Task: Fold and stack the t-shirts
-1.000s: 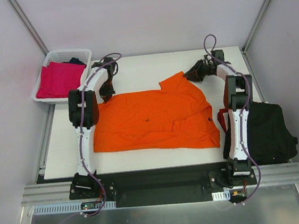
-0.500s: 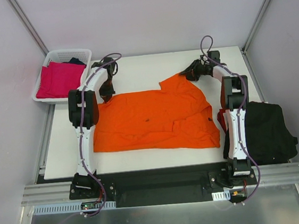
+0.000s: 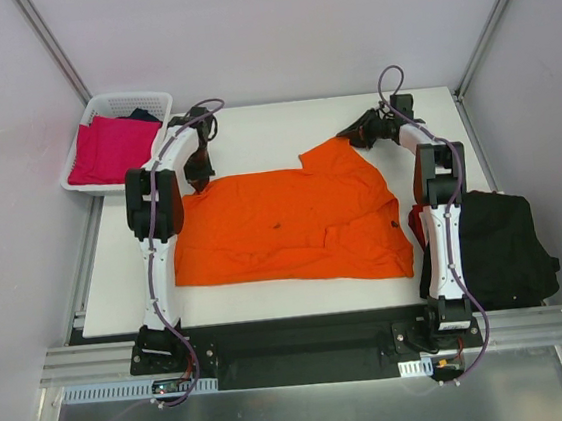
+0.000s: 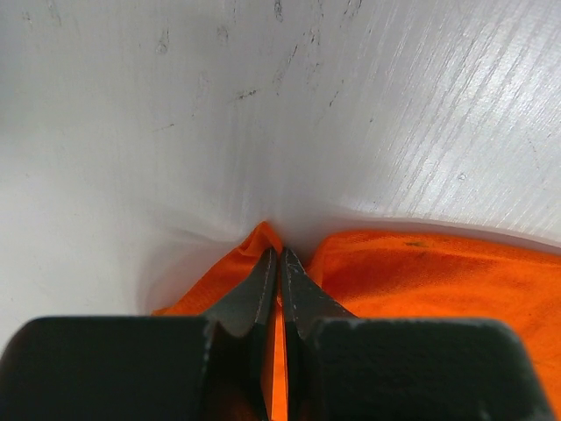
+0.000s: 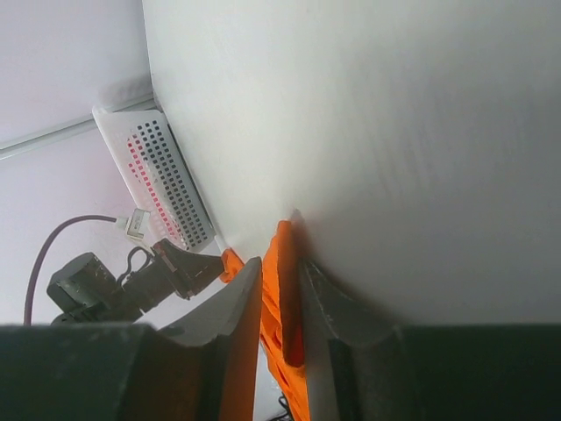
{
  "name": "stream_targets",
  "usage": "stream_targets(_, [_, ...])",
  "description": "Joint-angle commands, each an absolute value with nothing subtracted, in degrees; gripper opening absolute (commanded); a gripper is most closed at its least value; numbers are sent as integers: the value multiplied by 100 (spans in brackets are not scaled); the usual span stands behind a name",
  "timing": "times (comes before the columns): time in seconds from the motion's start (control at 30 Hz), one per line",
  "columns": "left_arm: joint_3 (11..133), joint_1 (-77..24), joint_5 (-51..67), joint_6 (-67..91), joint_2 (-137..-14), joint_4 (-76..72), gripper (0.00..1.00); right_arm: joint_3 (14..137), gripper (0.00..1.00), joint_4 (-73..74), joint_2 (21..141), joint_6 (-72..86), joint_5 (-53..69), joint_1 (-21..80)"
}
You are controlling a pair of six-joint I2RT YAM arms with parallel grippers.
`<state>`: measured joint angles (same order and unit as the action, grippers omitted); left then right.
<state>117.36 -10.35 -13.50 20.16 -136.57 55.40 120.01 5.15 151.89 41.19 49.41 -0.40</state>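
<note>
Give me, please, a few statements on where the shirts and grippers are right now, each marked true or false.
1. The left gripper is shut on a corner of the orange t-shirt. True.
2. The white basket holds a magenta-pink t-shirt. True.
3. The orange t-shirt lies folded in the basket. False: it is spread out on the table.
4. The right gripper hangs free of any cloth. False: orange cloth sits between its fingers, at the shirt's far right corner.
5. The black t-shirt lies at the table's left edge. False: it lies at the right edge.
</note>
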Motion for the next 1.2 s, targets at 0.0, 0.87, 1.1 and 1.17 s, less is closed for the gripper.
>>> stream_targets(0.0, [11619,-949,-1116,2039,-13456,5634,0,12173,27,308,15328,4245,4614,-62])
stream_targets(0.87, [11549,-932,-1248,2039,-13395,5625,0,12331,1,158,15504,4518,4509,-123])
stream_targets(1.1, [11794,-932,-1292,2021,-13438,5625,0,12454,1,149,15416,4588,4763,-123])
stream_targets(1.17, [11839,-932,-1318,2022,-13447,5651,0,12454,1,132,15390,4605,4834,-123])
